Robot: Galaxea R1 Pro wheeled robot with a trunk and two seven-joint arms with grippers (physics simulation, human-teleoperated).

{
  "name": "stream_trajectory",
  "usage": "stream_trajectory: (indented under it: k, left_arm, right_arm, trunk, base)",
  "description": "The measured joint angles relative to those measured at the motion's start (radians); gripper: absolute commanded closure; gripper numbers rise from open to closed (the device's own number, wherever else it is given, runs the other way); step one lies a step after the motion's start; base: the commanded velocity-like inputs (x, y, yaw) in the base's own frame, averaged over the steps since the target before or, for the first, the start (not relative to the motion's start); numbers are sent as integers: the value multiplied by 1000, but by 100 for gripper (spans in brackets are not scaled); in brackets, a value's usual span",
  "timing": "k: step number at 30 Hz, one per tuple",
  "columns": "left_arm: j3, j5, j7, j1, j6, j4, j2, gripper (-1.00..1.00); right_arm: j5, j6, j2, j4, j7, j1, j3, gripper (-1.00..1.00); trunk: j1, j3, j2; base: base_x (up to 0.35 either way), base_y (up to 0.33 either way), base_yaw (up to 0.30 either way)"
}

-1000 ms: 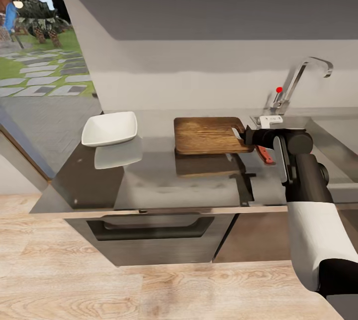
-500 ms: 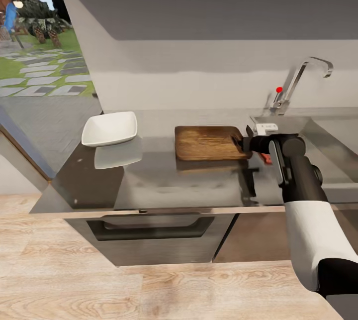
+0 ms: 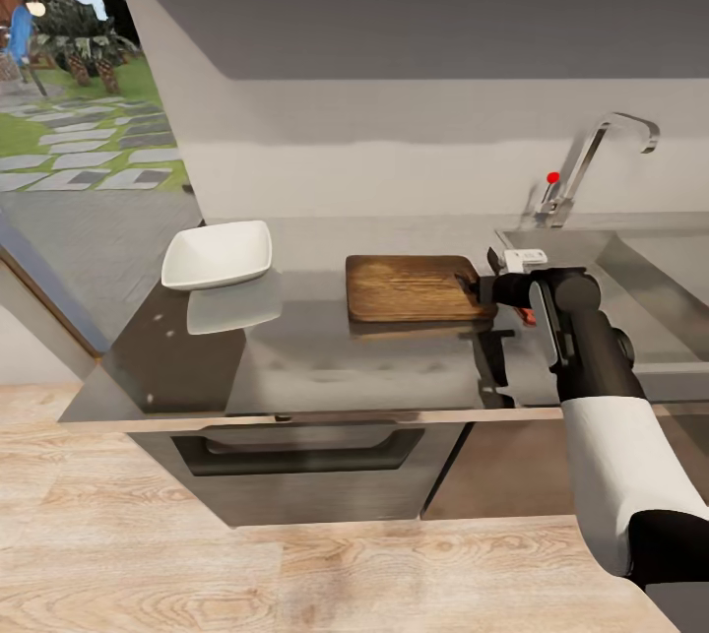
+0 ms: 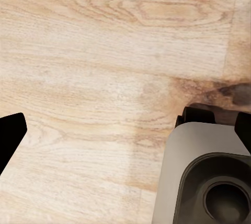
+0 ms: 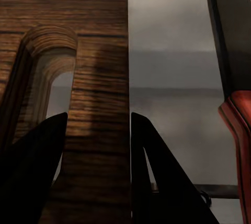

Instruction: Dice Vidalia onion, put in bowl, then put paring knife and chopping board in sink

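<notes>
The brown chopping board (image 3: 409, 286) lies flat on the steel countertop (image 3: 315, 357). My right gripper (image 3: 484, 284) is at its handle end. In the right wrist view this gripper (image 5: 98, 117) is shut on the strip of the chopping board (image 5: 99, 57) between the handle slot and the end edge. The paring knife (image 5: 234, 104), red-handled with a dark blade, lies on the counter just beside the board, on the sink side; its handle (image 3: 529, 315) peeks out behind my wrist. The white bowl (image 3: 218, 254) stands at the counter's left. The onion is out of view. One dark finger (image 4: 10, 135) of my left gripper hangs over the wooden floor.
The sink (image 3: 645, 269) lies right of the board, with its curved chrome tap (image 3: 596, 156) and red knob (image 3: 552, 177) behind. A dark oven front (image 3: 295, 461) sits under the counter. A large window (image 3: 79, 72) is at the left.
The board, raised off the counter a second ago in my right gripper, has come down and now lies flat. My right wrist dropped slightly with it.
</notes>
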Motion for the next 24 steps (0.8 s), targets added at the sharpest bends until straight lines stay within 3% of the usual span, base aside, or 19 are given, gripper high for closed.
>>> stream_trajectory:
  k: [16,24]
  left_arm:
    - [0,0,0,0,0,0,0,-100]
    - [0,0,0,0,0,0,0,-100]
  right_arm:
    - [2,1,0,0,-4,0,3,100]
    - [1,0,1,0,-59,0,5,100]
  trunk:
    - [0,0,0]
    - [0,0,0]
  base:
    - [0,0,0]
    - [0,0,0]
